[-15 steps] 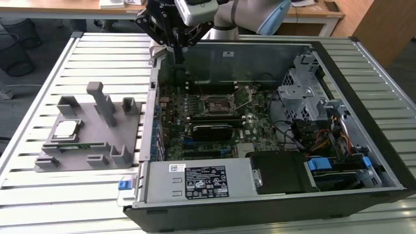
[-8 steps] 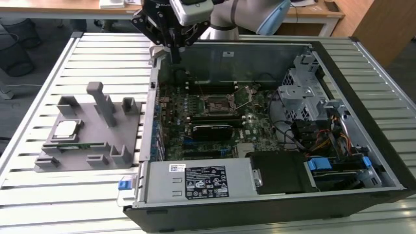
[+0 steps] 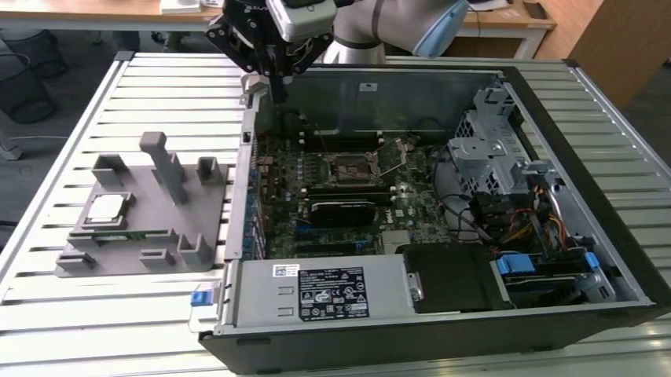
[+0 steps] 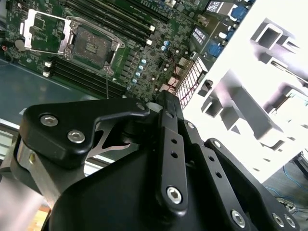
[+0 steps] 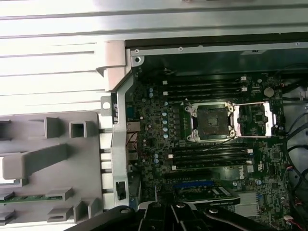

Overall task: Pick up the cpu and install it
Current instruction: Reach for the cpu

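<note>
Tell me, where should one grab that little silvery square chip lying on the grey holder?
Probably by two opposite thin edges of the small silvery square chip, coming straight down from above. It lies flat, face up, on the grey plastic holder, with raised posts beside it, so a sideways approach looks blocked.

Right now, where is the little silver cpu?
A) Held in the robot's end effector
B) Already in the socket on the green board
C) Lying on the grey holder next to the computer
C: the cpu lies flat on the grey holder, at the exterior view's left.
</note>
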Motion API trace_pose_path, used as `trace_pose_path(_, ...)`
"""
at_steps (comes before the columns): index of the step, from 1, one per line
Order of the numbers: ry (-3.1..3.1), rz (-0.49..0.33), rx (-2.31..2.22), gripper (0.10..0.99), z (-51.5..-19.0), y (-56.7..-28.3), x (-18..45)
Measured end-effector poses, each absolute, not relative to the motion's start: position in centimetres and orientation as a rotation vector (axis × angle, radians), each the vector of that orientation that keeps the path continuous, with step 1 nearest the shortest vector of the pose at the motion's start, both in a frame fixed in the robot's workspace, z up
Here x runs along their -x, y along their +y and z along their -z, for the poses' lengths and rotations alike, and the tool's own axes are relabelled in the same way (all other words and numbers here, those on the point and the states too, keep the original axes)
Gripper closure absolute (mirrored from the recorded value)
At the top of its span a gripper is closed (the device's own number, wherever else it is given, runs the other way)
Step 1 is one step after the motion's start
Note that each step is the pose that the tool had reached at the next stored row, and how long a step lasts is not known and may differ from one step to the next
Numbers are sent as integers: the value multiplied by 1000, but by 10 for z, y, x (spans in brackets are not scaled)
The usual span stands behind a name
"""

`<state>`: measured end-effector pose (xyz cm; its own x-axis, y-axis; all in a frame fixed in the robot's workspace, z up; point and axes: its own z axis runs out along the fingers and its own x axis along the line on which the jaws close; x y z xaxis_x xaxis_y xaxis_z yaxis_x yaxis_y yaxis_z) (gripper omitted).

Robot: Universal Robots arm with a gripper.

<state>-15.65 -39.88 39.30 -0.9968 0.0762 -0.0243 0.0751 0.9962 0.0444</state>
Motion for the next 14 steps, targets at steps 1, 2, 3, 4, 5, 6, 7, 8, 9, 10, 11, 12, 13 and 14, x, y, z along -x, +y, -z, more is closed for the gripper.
trace_pose_path(1, 3113, -68, -118, 980, -393, -399, 157)
trace_pose_path(2, 3113, -68, -118, 980, -393, -399, 158)
trace_pose_path(3, 3113, -68, -118, 980, -393, -399, 159)
trace_pose_path(4, 3113, -68, -118, 980, -393, -399, 160)
trace_pose_path(5, 3113, -68, -118, 980, -393, -399, 161)
trace_pose_path(6, 3113, -68, -118, 980, -393, -399, 162)
trace_pose_path(7, 3113, -68, -118, 980, -393, -399, 163)
trace_pose_path(8, 3113, -68, -118, 980, -393, -399, 165)
trace_pose_path(9, 3113, -68, -118, 980, -393, -399, 166)
trace_pose_path(10, 3113, -68, -118, 980, -393, -399, 167)
trace_pose_path(11, 3113, -68, -118, 980, -393, -399, 168)
trace_pose_path(12, 3113, -68, -118, 980, -393, -399, 170)
trace_pose_path(13, 3113, -68, -118, 980, -393, -399, 171)
trace_pose_path(14, 3113, -68, -118, 980, -393, -399, 172)
